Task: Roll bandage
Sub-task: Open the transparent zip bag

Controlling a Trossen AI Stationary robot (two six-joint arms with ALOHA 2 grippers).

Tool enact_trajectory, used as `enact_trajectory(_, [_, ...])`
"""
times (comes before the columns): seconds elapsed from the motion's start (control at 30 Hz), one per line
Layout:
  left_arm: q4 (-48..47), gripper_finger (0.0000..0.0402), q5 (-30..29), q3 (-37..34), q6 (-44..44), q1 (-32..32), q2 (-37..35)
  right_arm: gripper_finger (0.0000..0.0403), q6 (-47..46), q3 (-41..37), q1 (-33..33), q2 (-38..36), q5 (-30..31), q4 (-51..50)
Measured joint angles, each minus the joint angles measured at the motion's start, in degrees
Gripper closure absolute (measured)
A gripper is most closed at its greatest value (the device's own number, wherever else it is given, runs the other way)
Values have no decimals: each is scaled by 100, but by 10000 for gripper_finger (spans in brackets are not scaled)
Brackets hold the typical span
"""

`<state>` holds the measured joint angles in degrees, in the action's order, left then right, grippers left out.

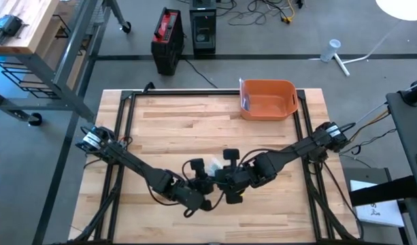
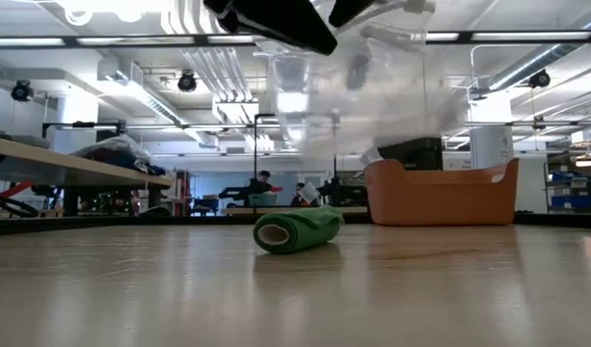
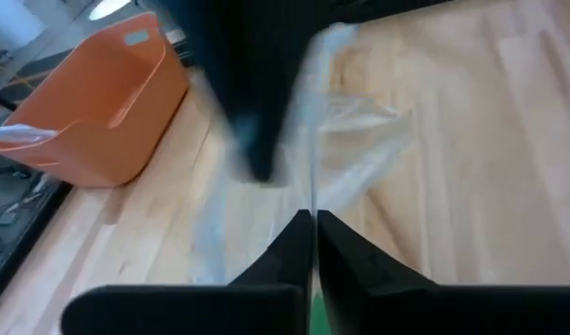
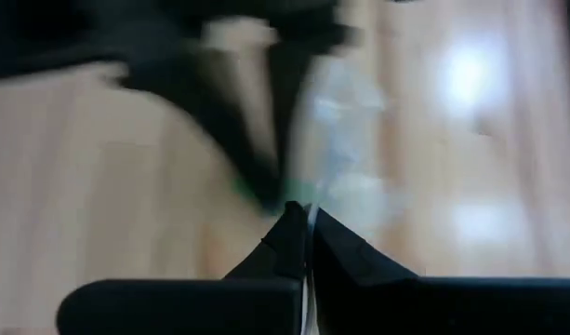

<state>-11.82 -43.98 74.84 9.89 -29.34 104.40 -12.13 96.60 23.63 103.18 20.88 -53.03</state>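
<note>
Above the worktop's [image 1: 160, 129] middle, I hold both grippers, left gripper [image 3: 312, 223] and right gripper [image 4: 303, 219], pinching clear wrapping [image 2: 372, 87]; the green bandage roll [image 2: 297, 231] lies directly beneath, axis crosswise.

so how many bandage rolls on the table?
1. A green bandage roll lies on its side on the wooden table, in front of the orange bin. The arms may hide others from above.

Two dark jointed arms with black cables looped along them, each ending in a slim, tapered two-finger claw [image 3: 312, 228].
</note>
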Motion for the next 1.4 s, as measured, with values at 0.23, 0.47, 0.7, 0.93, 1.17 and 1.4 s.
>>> enact_trajectory(0.23, [44, 400, 238, 161, 15, -2, -13, 403, -569, -7, -74, 0, 1736, -675])
enact_trajectory(0.47, [110, 401, 294, 244, -22, -24, -13, 403, 101, -22, -78, 2, -242, -206])
enact_trajectory(0.7, [147, 401, 305, 242, 9, -17, -13, 403, 308, -22, -132, 107, -112, -364])
enact_trajectory(0.93, [171, 401, 292, 242, 13, -11, -13, 403, -149, -24, -200, 221, 1303, -514])
enact_trajectory(1.17, [180, 401, 317, 242, 10, -23, -13, 403, -113, -26, -264, 247, 768, -503])
enact_trajectory(1.4, [191, 401, 449, 239, 11, -28, -13, 403, -1, -28, -246, 247, 1239, -598])
